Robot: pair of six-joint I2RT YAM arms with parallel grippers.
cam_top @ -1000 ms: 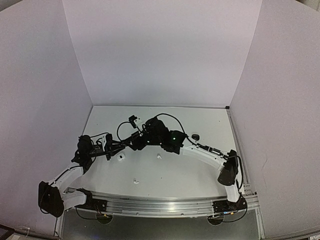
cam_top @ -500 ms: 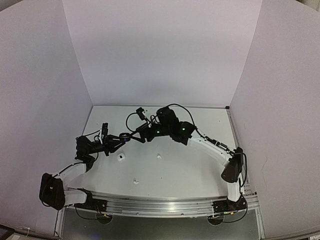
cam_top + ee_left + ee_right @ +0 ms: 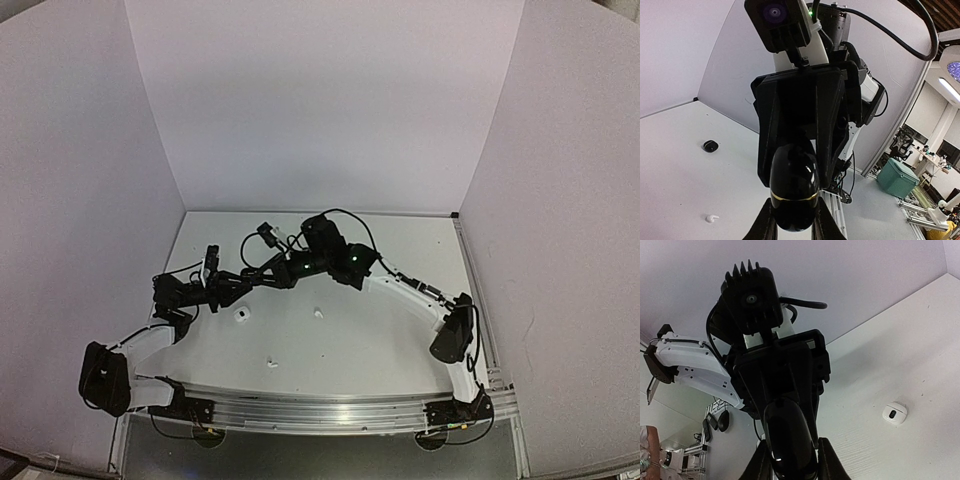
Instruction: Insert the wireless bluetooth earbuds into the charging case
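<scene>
A glossy black charging case (image 3: pixel 794 187) with a thin gold seam hangs above the table, held between both arms. My left gripper (image 3: pixel 792 226) is shut on its lower half, and my right gripper (image 3: pixel 790 466) is shut on its other end (image 3: pixel 787 440). In the top view the two grippers meet nose to nose, the left (image 3: pixel 230 286) and the right (image 3: pixel 263 275), left of the table's middle. Two tiny white earbuds (image 3: pixel 318 312) (image 3: pixel 270 362) lie loose on the table; one white earbud (image 3: pixel 712 218) shows in the left wrist view. The case is closed, and I see no earbud in either gripper.
A small white rounded case (image 3: pixel 241 314) with a dark spot (image 3: pixel 895 413) lies just below the grippers. A small black rounded thing (image 3: pixel 710 146) sits farther off on the table. White walls (image 3: pixel 320 110) enclose the table on three sides; a rail (image 3: pixel 320 410) runs along the near edge.
The right arm swung back left toward the left gripper, and its jaws narrowed around the black case. The left gripper stayed shut on the case and barely moved.
</scene>
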